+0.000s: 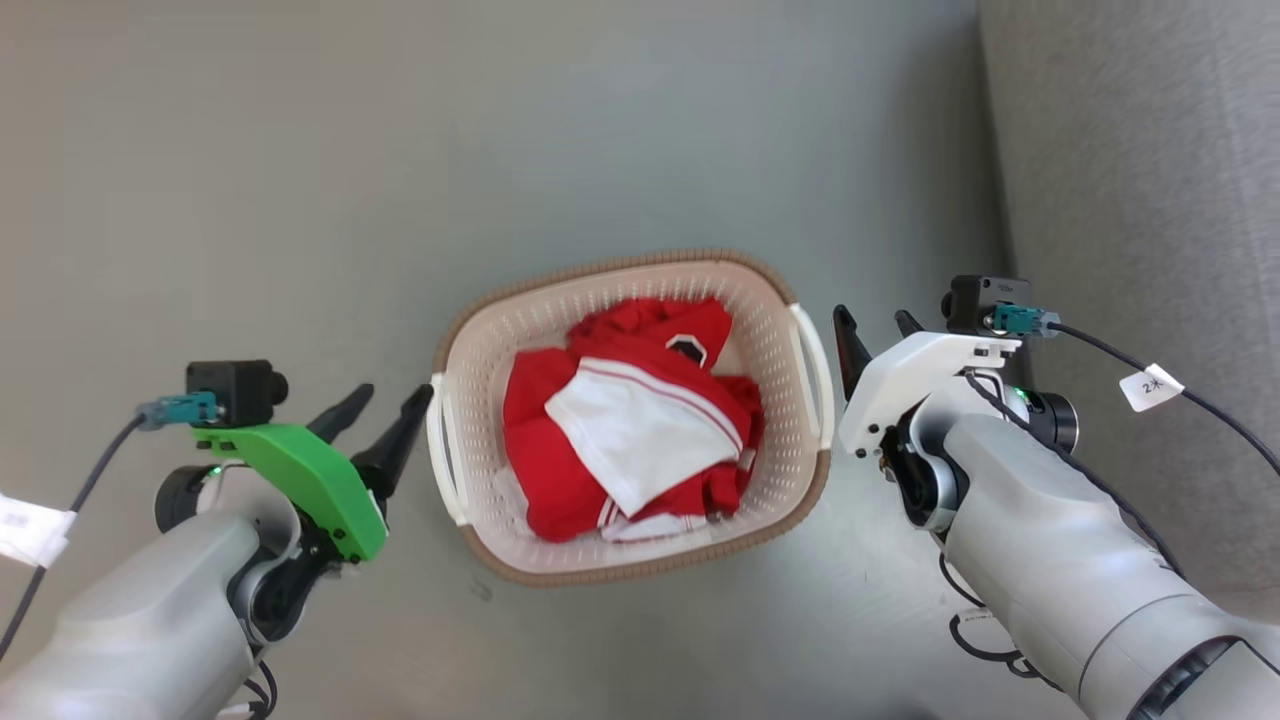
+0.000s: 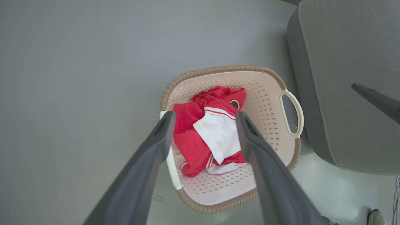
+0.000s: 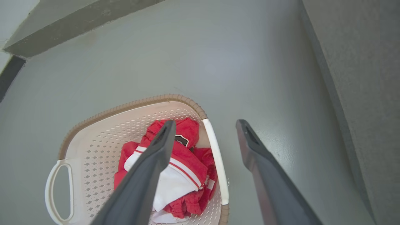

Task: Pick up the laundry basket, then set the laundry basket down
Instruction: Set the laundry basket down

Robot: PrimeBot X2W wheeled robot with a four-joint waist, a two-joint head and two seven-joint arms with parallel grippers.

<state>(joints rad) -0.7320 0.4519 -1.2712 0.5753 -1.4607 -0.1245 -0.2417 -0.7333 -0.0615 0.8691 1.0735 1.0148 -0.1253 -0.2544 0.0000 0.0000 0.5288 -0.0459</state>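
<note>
Laundry basket (image 1: 600, 300) sits mid-frame on the grey floor (image 1: 300, 200) with red and white clothes (image 1: 620, 430) inside. Arms come in from both bottom corners. The left gripper (image 1: 395, 392) and right gripper (image 1: 871, 316) both have fingers spread, tips just beside the side handles.

A smooth grey floor (image 1: 500, 120) spreads under soft, even light, faintly glossy. A grey fabric-covered seat (image 1: 1150, 200) stands at the right, and a darker grey ledge (image 3: 78, 22) runs along the floor's far edge.
</note>
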